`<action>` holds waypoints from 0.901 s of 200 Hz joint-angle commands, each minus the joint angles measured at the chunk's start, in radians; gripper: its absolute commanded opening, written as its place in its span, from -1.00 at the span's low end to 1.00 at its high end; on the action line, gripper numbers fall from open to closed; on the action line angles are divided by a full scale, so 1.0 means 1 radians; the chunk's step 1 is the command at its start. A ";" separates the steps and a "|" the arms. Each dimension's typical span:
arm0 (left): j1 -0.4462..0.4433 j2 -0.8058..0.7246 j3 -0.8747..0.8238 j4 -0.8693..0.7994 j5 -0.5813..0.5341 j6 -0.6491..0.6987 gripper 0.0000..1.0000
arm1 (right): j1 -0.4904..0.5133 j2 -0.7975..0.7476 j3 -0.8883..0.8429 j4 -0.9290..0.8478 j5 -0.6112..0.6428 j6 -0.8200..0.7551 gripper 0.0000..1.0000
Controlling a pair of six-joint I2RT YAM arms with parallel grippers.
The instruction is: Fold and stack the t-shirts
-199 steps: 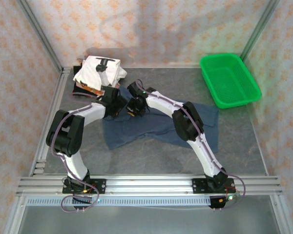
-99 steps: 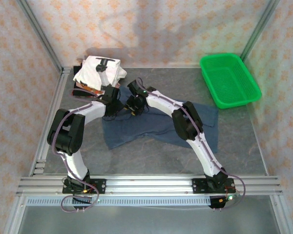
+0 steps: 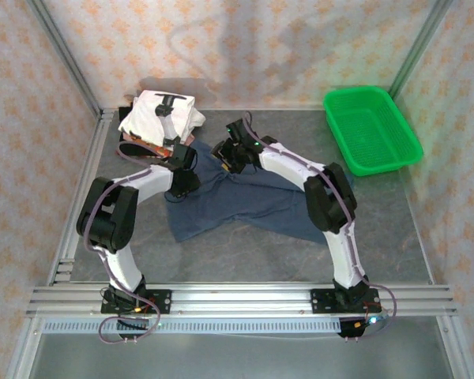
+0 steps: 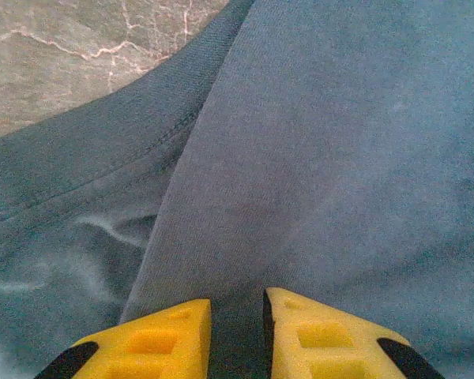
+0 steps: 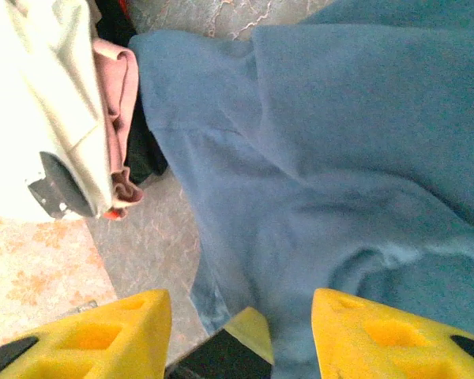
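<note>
Left hand [image 4: 235, 335] has its fingers partly open just above the navy-blue shirt [image 3: 245, 207], which is lying rumpled mid-worktop [image 3: 245, 260]. Right hand [image 5: 241, 328] is spread wide over the shirt's far edge, just beside the folded stack [image 3: 159, 117] in the back-left corner.

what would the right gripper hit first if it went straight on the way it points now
The navy-blue shirt: the right gripper, jaws open, points at its cloth just ahead. The folded stack sits off to one side of that line, though depth is hard to judge.
</note>
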 commanded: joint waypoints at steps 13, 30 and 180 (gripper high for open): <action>-0.015 -0.137 0.091 -0.094 -0.022 0.108 -0.10 | -0.033 -0.122 -0.089 -0.035 0.031 -0.079 0.09; -0.049 -0.144 0.139 -0.137 0.000 0.199 0.10 | -0.043 -0.140 -0.108 -0.067 0.025 -0.125 0.16; -0.316 0.274 0.482 -0.295 -0.293 0.439 -0.41 | -0.138 -0.526 -0.580 0.110 0.003 -0.307 0.72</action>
